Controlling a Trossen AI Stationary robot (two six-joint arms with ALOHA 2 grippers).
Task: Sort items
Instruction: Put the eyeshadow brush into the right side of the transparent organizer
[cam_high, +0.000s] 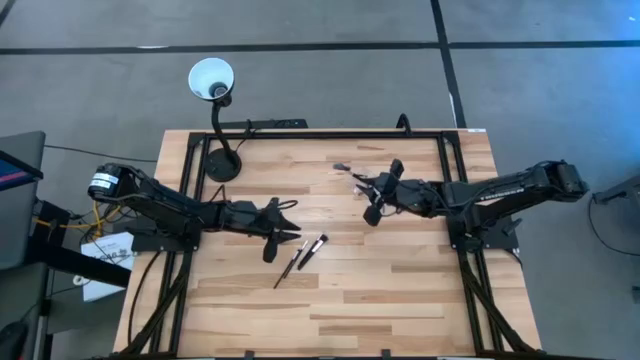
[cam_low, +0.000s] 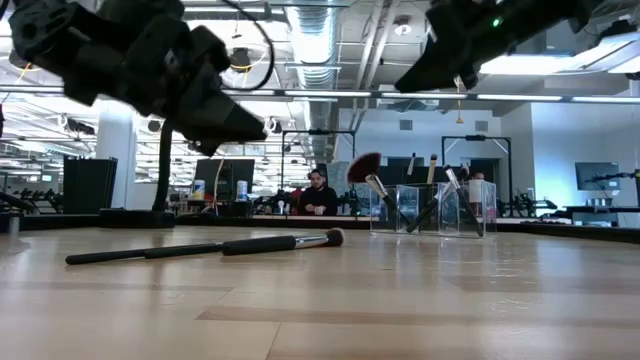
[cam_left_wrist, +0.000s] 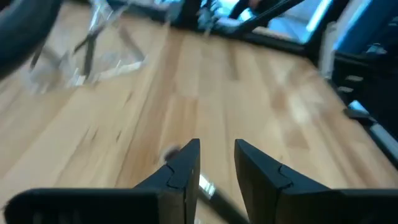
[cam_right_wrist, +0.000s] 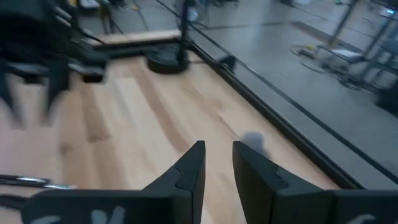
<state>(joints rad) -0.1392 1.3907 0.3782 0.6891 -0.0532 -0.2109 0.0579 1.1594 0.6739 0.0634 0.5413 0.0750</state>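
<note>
Two slim dark-handled brushes lie flat on the wood near the table's middle; in the low view they lie in line, bristles toward the right. Other brushes, one a fan brush, stand in the clear holder toward the far edge. My left gripper hovers open and empty just above the lying brushes, one of them showing under its fingers. My right gripper hangs open and empty in the air above the holder, pointing toward the table's left.
A black gooseneck lamp with a white shade stands on its round base at the far left corner. A black frame rail runs along the far edge. Bare wood stretches across the near half. People sit in the room beyond.
</note>
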